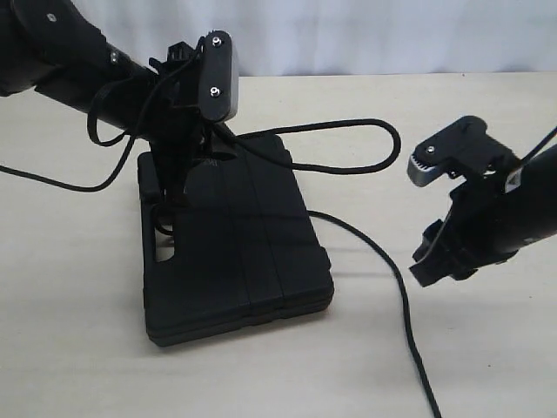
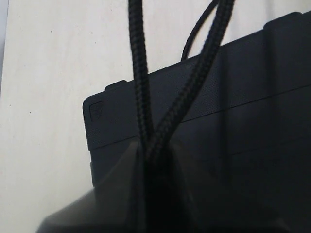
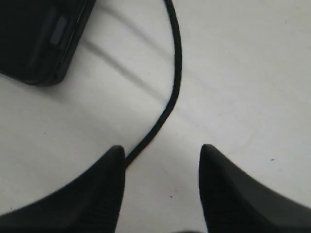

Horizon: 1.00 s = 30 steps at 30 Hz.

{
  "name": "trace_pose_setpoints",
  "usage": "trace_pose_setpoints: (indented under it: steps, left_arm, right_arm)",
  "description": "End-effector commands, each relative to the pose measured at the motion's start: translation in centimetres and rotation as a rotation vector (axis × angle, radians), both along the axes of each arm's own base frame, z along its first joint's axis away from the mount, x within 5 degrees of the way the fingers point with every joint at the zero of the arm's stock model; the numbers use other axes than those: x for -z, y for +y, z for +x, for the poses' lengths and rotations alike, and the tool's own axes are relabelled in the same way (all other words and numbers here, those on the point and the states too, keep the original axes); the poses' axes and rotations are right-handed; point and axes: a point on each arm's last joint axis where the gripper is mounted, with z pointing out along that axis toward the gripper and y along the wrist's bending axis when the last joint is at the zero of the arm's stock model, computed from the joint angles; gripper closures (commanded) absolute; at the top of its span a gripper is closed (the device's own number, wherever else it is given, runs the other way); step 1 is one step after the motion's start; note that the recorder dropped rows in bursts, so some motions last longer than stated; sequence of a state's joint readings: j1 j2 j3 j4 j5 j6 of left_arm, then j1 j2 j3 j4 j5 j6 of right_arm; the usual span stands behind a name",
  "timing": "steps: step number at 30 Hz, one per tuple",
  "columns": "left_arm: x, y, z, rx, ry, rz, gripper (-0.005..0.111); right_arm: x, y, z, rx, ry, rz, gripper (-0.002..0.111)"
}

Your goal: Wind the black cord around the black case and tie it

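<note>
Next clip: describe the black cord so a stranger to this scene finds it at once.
Find the flat black case in the middle of the pale table. The black cord runs doubled from it into the shut left gripper, loops out to the right and trails across the table. It is thick and braided, unlike the thin smooth cable sagging at the left.

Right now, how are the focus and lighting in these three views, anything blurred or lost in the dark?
Exterior view: even, soft light, but the black case reads as a nearly flat dark mass. Left wrist view: the black cord shows a crisp braid, while the left gripper pinching it is an underexposed blur. Right wrist view: soft focus, with the right gripper open and fuzzy-edged.
</note>
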<state>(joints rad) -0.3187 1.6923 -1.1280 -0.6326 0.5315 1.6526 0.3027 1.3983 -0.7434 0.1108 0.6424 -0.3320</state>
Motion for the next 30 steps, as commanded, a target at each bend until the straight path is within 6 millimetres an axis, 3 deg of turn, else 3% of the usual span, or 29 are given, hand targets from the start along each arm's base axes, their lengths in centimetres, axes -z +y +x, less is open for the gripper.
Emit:
trace_pose_setpoints:
  steps: [1,8,13,16,21,22,25,30]
  left_arm:
    - [0.1,-0.2,-0.2,0.018,0.004,0.011,0.107]
    - [0.1,-0.1,-0.2,0.022,0.002,0.019,0.107]
    - [0.1,-0.1,-0.2,0.022,0.002,0.019,0.107]
    - [0.1,-0.1,-0.2,0.022,0.002,0.019,0.107]
    - [0.1,-0.1,-0.2,0.022,0.002,0.019,0.107]
    - [0.1,-0.1,-0.2,0.022,0.002,0.019,0.107]
    - [0.1,-0.1,-0.2,0.022,0.002,0.019,0.107]
    - [0.3,0.0,-0.3,0.043,-0.003,0.052,0.107]
  right_arm:
    - [2.9,0.5,0.5,0.123,0.137,-0.003,0.070]
    - [7.7,0.8,0.9,0.205,0.330,-0.047,0.070]
    - [8.6,1.8,0.0,0.181,0.373,-0.055,0.070]
    - [9.3,3.6,-0.8,0.163,0.273,-0.064,0.070]
    - [10.1,2.8,-0.6,0.256,0.243,-0.149,0.071]
    - [10.4,2.8,-0.6,0.257,0.259,-0.160,0.075]
    - [11.0,2.6,-0.6,0.233,0.267,-0.189,0.103]
    - [10.0,2.5,0.1,0.252,0.264,-0.192,0.104]
